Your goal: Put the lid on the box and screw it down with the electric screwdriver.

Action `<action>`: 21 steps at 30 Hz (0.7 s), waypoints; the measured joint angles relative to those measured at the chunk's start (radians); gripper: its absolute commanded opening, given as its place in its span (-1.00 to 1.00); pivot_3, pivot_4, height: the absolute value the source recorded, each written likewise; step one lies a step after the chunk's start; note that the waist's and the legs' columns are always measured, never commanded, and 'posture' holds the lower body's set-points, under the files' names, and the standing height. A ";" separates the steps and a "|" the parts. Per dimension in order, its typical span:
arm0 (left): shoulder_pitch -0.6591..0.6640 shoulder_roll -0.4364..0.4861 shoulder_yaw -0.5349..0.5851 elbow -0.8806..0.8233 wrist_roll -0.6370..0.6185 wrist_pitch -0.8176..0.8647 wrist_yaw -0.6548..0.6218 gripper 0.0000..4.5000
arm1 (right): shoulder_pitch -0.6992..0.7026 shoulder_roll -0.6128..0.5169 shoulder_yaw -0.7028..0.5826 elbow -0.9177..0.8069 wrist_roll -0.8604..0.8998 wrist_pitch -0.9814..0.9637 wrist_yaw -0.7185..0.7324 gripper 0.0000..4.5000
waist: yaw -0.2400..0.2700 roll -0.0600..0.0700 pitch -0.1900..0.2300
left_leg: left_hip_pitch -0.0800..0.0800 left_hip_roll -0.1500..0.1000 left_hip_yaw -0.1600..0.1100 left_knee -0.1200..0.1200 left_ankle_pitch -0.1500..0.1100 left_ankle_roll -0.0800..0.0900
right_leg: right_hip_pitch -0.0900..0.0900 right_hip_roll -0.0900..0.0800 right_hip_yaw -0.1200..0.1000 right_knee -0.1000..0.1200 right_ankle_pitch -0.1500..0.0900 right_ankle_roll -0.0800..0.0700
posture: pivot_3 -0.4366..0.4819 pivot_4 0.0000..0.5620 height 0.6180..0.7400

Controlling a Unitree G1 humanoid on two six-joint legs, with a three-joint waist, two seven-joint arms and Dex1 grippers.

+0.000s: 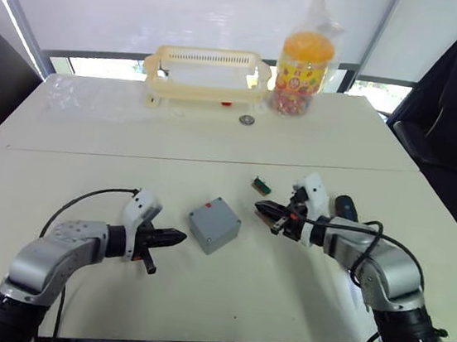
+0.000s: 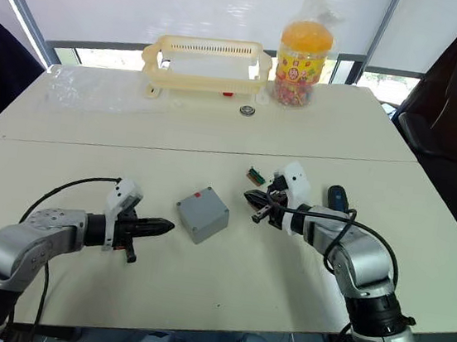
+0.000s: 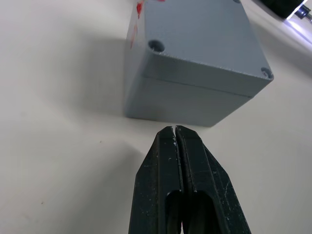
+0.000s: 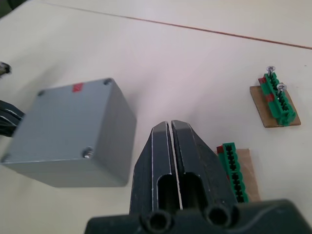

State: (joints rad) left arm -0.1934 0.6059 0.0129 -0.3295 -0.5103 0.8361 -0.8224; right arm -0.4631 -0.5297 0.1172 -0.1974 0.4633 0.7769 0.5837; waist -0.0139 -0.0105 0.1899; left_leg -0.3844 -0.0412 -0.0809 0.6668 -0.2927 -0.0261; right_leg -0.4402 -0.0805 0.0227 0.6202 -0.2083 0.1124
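The grey box (image 3: 185, 102) stands in the middle of the table with the lid (image 1: 214, 219) lying flat on top of it, and screw heads show in the lid's corners. My left gripper (image 1: 177, 236) is shut and empty, its tips just left of the box and clear of it. Right of the box, my right gripper (image 1: 262, 208) is also shut and empty, pointing toward it. The black electric screwdriver (image 1: 345, 207) lies on the table behind my right wrist.
Two green terminal blocks (image 4: 278, 97) on small brown cards lie near my right gripper. At the far edge stand a cream basket (image 1: 207, 72) and an orange-lidded candy jar (image 1: 305, 72), with a small round metal piece (image 1: 246, 120) in front.
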 measured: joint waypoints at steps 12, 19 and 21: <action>-0.027 -0.044 -0.045 0.050 0.041 -0.045 0.065 -1.00 | -0.038 0.078 0.109 0.135 -0.093 -0.106 0.118 -0.99 | 0.001 0.000 0.000 | 0.001 -0.001 0.000 0.000 0.000 -0.001 | 0.000 0.000 0.000 0.000 0.000 -0.001 | -0.05 -0.47 1.00; -0.086 -0.038 -0.071 0.127 0.082 -0.089 0.052 -1.00 | 0.015 0.078 0.117 0.077 -0.104 -0.068 0.124 -0.99 | 0.002 0.000 0.000 | 0.000 -0.002 -0.001 0.000 0.000 -0.001 | 0.000 0.000 0.000 0.000 0.000 -0.001 | -0.05 -0.47 1.00; -0.102 -0.034 -0.071 0.144 0.088 -0.101 0.047 -1.00 | 0.044 0.080 0.114 0.021 -0.099 -0.037 0.114 -0.99 | 0.001 0.000 0.000 | 0.000 -0.002 -0.001 0.000 0.000 -0.001 | 0.000 0.000 0.000 0.000 0.000 -0.001 | -0.05 -0.47 1.00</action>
State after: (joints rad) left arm -0.2952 0.5719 -0.0580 -0.1854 -0.4220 0.7348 -0.7756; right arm -0.4189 -0.4500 0.2307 -0.1760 0.3641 0.7403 0.6972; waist -0.0125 -0.0105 0.1899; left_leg -0.3840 -0.0431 -0.0816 0.6668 -0.2923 -0.0269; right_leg -0.4401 -0.0803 0.0226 0.6203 -0.2079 0.1117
